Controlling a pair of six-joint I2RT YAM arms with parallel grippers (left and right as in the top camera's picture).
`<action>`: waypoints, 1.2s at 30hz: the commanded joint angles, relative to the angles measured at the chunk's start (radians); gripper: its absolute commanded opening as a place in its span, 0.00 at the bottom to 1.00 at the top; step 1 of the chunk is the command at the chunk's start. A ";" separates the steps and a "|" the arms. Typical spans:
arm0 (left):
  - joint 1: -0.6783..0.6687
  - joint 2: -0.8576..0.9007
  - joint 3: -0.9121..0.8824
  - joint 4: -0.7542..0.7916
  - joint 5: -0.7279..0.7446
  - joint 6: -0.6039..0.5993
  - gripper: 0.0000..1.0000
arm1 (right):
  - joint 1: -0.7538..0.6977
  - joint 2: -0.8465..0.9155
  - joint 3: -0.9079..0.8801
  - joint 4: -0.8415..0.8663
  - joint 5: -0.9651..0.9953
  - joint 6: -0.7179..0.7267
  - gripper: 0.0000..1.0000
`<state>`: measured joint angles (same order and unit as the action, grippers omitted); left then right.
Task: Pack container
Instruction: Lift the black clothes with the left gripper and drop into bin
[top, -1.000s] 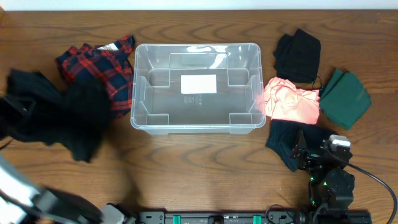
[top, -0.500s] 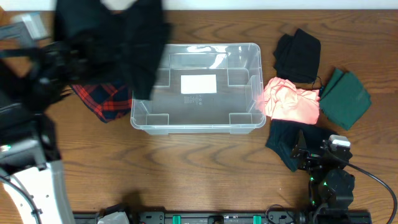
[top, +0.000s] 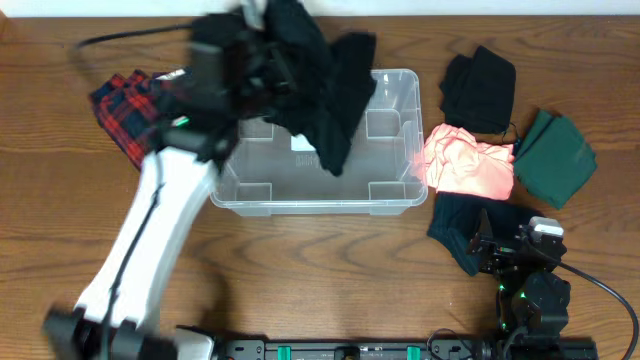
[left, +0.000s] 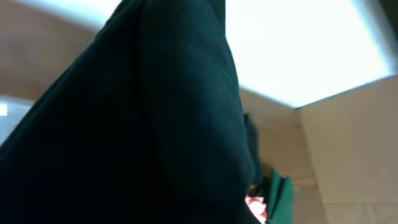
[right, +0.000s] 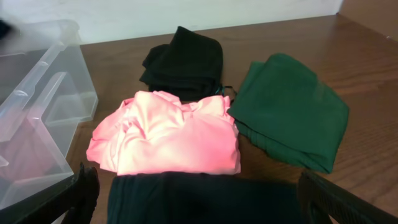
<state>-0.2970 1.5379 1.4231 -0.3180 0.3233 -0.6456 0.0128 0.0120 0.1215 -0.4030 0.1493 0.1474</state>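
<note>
The clear plastic container (top: 400, 196) stands in the middle of the table, with a white label on its base; its corner also shows in the right wrist view (right: 37, 124). My left gripper (top: 262, 52) is shut on a black garment (top: 328, 105) and holds it up over the container's back left part. The cloth hangs down above the bin. In the left wrist view the black garment (left: 155, 124) fills the left and middle of the frame and hides the fingers. My right gripper (right: 199, 193) is open and empty, low over a dark folded garment (right: 199, 202) at the front right.
A red plaid shirt (top: 125, 105) lies left of the container. To its right lie a black folded cloth (top: 480, 85), a pink garment (top: 470, 165) and a green cloth (top: 555, 155). The right arm's base (top: 530, 300) is at the front right.
My left arm has swung from the table's left side up and to the right, carrying the black garment over the container. The right arm has not moved.
</note>
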 joint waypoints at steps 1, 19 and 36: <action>-0.037 0.059 0.026 0.029 -0.032 -0.201 0.06 | 0.007 -0.005 -0.003 -0.001 0.000 -0.014 0.99; -0.095 0.102 0.019 -0.304 -0.090 -0.379 0.08 | 0.007 -0.005 -0.003 -0.001 0.000 -0.014 0.99; 0.251 -0.071 0.031 -0.337 -0.149 0.069 0.98 | 0.007 -0.005 -0.003 -0.001 0.000 -0.014 0.99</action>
<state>-0.1432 1.5368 1.4220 -0.6342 0.1940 -0.6903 0.0128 0.0120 0.1215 -0.4034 0.1493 0.1474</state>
